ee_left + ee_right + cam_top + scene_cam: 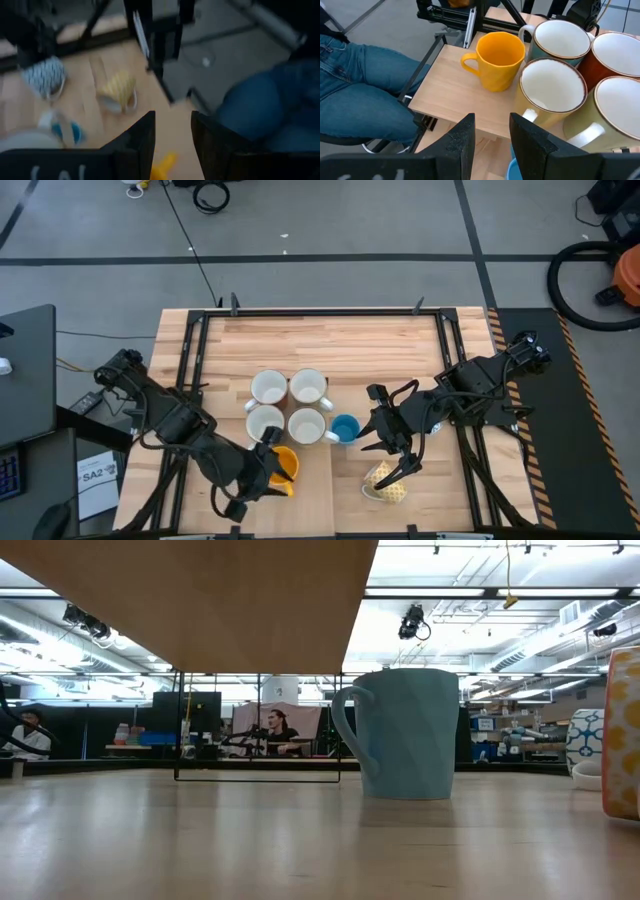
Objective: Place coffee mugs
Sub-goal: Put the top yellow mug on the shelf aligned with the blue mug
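Two black, cable-draped jointed arms

Only one piece of text can be read: "SA2" is printed on a white label [96,481] seen in the high view, lying off the tabletop [330,340] beside its near left corner. The smaller print under it cannot be made out. No lettering, brand or number can be read on the mugs or elsewhere.

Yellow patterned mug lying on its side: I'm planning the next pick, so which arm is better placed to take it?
Right, probably. The right claw hangs part open high over the table, on the yellow patterned mug's side, while the left claw is across the table beside the orange mug, its fingers apart around nothing.
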### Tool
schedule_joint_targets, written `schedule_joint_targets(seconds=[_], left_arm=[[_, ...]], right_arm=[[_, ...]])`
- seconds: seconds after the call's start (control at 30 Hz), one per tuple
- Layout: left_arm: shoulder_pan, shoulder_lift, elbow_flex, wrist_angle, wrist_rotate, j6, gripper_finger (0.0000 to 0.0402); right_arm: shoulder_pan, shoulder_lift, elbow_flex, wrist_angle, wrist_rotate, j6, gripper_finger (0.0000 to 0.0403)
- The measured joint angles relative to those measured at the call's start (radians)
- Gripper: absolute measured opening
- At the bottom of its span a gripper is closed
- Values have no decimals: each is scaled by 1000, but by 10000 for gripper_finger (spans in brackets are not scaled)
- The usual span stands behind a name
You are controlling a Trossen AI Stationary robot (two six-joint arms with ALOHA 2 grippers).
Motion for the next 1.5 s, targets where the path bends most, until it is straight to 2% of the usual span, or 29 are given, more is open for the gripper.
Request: schedule_joint_targets(seconds=[0.2,0.5,0.73,0.87,1.07,1.5], left_arm=[[13,44,0,128,-19,3,130],[2,138,0,135,-15,-8,130],[-15,178,0,76,-11,-14,130],[-15,197,0,31,-8,-74,130],[-19,198,0,-68,-12,-162,130],[-41,189,0,-129,-12,-246,130]], right_arm=[[0,0,0,0,0,0,126],[0,0,0,0,0,0,126],[0,0,0,0,0,0,126],[0,0,0,1,0,3,126],[0,0,0,2,0,3,126],[0,0,0,3,0,3,126]])
